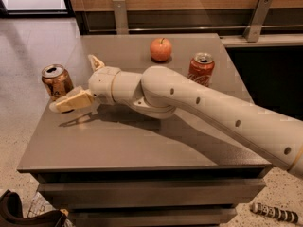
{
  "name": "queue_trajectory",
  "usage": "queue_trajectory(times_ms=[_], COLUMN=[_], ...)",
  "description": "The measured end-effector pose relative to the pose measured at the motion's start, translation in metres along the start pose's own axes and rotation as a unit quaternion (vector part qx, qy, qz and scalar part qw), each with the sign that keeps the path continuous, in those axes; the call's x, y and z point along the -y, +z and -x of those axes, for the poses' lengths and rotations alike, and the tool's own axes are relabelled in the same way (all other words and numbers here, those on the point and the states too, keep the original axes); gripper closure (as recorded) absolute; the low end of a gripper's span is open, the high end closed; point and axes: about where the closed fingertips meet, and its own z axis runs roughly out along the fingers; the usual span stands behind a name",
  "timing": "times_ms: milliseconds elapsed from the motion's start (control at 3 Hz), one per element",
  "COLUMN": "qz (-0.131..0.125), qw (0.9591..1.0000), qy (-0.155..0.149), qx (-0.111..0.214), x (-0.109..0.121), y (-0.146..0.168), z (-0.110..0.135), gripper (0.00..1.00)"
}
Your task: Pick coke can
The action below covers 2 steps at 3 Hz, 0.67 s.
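On the grey square-topped table (142, 148): gripper open beside the left can, nothing gripped.
Nearest, on the speckled floor, lie a dark bag-like object (23, 215) at left and a black-and-white striped cylinder (274, 213) at right. Over the table the cream jointed robot arm (203, 109) reaches in from the right. Its two-finger gripper (73, 83) is at the left edge, fingers spread wide; the lower tan finger (71, 100) lies just in front of the base of a copper-brown drink can (57, 82), upright, label unreadable, contact not clear. Farther back and well apart to the right stands the red cola can (201, 69), upright, with white script resembling Coca-Cola lettering, not fully legible. Farthest, a red-orange apple (161, 49) sits near the table's rear edge.
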Motion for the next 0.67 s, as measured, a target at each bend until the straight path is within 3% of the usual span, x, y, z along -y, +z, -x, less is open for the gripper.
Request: queue_trajectory(times_ms=[667], qz=[0.017], qw=[0.9995], qy=[0.009], qx=[0.026], x=[-0.0109], y=[0.0182], z=[-0.0005], gripper=[0.42])
